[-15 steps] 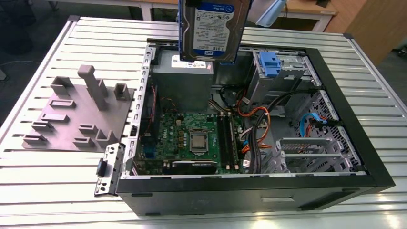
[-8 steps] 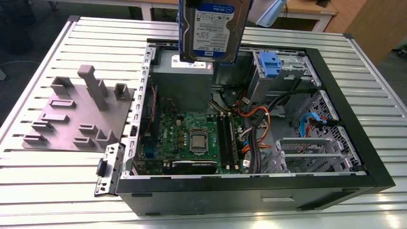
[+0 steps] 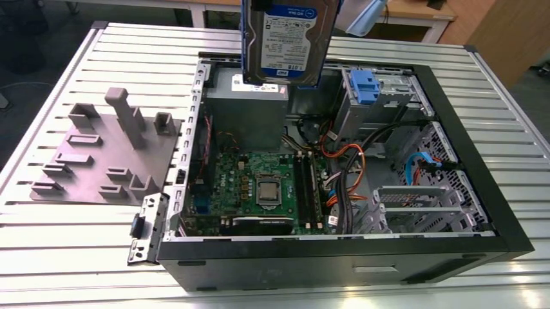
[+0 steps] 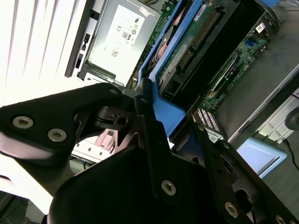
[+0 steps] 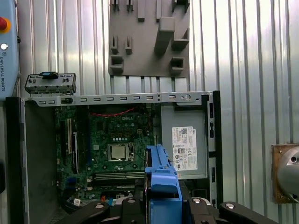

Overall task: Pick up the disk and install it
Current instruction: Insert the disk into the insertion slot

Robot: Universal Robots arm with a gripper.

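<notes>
one disk (image 3: 286,40) hangs upright above the open computer case (image 3: 301,264), its label facing the exterior view. its lower edge is over the far end of the case, above the grey power-supply box (image 3: 249,112) and just to the exterior view's left of the drive cage (image 3: 382,96) with its blue latch. the claw (image 4: 164,119) is clamped on the disk: in the second wrist view its black fingers (image 4: 149,135) press in from either side of the blue rails, and in the first wrist view a blue rail stands edge-on between them, with the motherboard (image 5: 114,140) well below. nothing else touches the drive. it is clear of the case and of the slatted worktop (image 3: 77,257), where a grey fixture plate (image 3: 103,154) sits to the exterior view's left of the case. i'd judge it a stiff, dense little slab, heavy for its bulk and fragile to knocks, with a bare circuit board on its underside that wants no pressing. the plastic rails look the sensible place to grip, though smooth plastic may slip under a light squeeze, and a hold at the upper end leaves the free end liable to swing against metal edges.
</notes>
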